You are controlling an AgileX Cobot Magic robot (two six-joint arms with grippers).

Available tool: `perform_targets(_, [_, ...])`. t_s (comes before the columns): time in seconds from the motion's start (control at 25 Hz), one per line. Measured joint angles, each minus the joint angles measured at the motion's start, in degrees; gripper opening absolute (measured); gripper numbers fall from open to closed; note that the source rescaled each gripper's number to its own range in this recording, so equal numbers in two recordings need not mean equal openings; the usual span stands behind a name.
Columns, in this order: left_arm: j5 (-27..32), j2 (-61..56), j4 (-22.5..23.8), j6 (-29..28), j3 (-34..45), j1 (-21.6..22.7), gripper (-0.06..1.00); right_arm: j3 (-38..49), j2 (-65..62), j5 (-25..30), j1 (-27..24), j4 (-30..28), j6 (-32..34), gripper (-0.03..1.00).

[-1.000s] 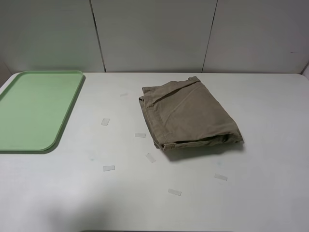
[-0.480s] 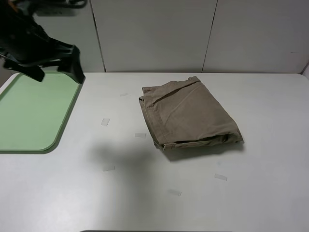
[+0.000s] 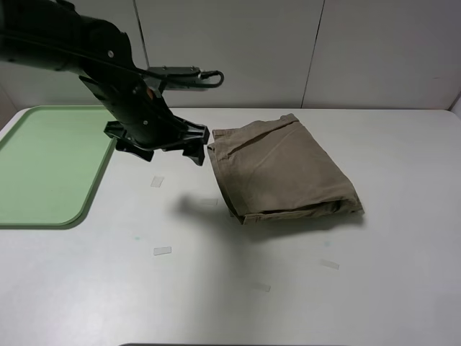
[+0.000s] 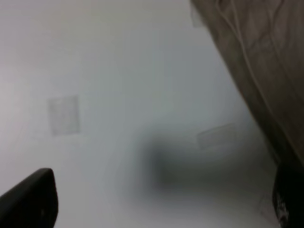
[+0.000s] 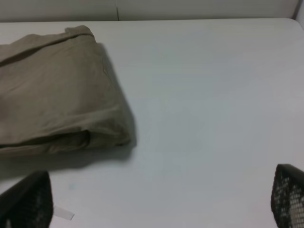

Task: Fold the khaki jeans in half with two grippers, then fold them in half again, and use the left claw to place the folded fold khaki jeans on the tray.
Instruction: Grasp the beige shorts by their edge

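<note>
The khaki jeans (image 3: 281,173) lie flat on the white table (image 3: 302,303), right of its middle and nearer the far edge than the near one; they form a compact bundle of several layers, so both folds appear done and only the transfer is outstanding. The tray (image 3: 43,173) sits at the far left corner, well apart from the garment.

The left claw (image 3: 158,144) hovers low over the table between tray and garment, just beside the bundle's left edge and not touching it; its jaws are spread wide and hold nothing; its wrist view agrees, with the fingertips (image 4: 28,202) far apart, bare table between them and the khaki jeans (image 4: 256,47) alongside.

The right gripper (image 5: 156,199) is absent from the high view; its own camera shows jaws parted and empty, standing well back from the garment.

Handling, in my judgement: light, soft, limp cotton; it will sag, and thinly pinched layers may slip open. Best hold: the left folded edge, taking every layer; avoid the loose layered ends facing the near edge. Small tape marks (image 3: 162,251) dot the table.
</note>
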Motion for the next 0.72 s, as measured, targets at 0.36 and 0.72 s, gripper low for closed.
perform_targets(0.36, [-12.1,7.4,-0.2,-6.9,-0.2,-4.3,0.88,0.0,0.0,0.0,0.0,0.0,0.0,1.00])
perform_targets(0.72, [-16.1,15.9,-0.2,-9.7,-6.0,-7.8,0.88,0.0,0.0,0.0,0.0,0.0,0.0,1.00])
